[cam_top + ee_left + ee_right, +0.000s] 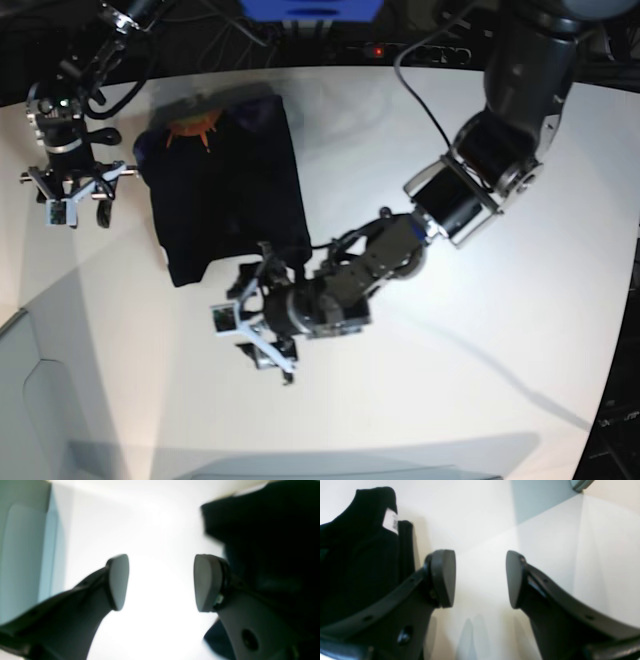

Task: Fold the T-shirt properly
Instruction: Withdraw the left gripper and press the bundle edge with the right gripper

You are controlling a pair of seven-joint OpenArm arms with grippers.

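In your left wrist view, the left hand (161, 582) is spread wide with nothing between its pads, only bright white bench (150, 517) beyond. The T-shirt (270, 530) lies as a dark mass just beside the right-hand finger. If you move off sideways from here, that finger could catch the cloth edge and drag the fold open.

In your right wrist view, the right hand (480, 578) is likewise open and empty. The T-shirt (357, 562) sits off to the left, its white label (390, 523) showing at the collar end. A low pass back toward the shirt could snag that loose edge near the label.

In the base view, the T-shirt (225, 185) lies folded into a dark, roughly rectangular bundle on the bench (480, 330), orange print at its far end. The left hand (262, 322) hovers at the near lower corner, the right hand (72, 195) stands apart on the other side. The bundle's lower edge looks uneven, so I judge another fold could go crooked unless both hands grip matching corners. Pinching only the top layer would pull the stack apart.
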